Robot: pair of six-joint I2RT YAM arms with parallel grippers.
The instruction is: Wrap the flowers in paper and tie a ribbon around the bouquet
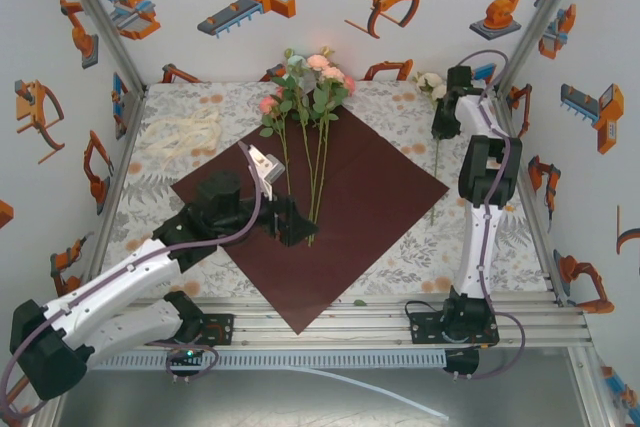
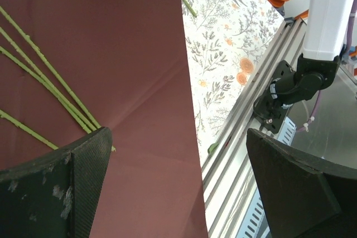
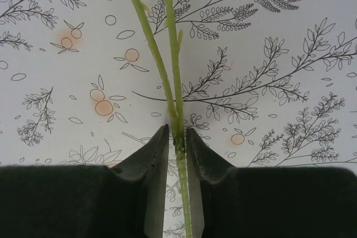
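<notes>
**Right fingers closing in on stray rose, left waits open**

Middle: the paper point(image 1: 370, 197) lies flat on the bench point(image 1: 470, 257), turned like a diamond, likely so a corner can fold over. The left gripper point(image 2: 178, 188) hovers over it by the stem ends point(image 2: 50, 82), fingers point(image 2: 89, 176) wide apart, holding nothing. The flowers point(image 1: 310, 82) lie along the sheet, heads past its far corner. Far right, a white rose point(image 1: 430, 82) lies off the paper. The right gripper point(image 3: 178, 137) straddles its stem point(image 3: 177, 82), fingers nearly together and hugging it; can't tell if it is clamped firmly. It probably gets moved to the bunch. The ribbon point(image 1: 185, 132) sits far left, unused.
</notes>
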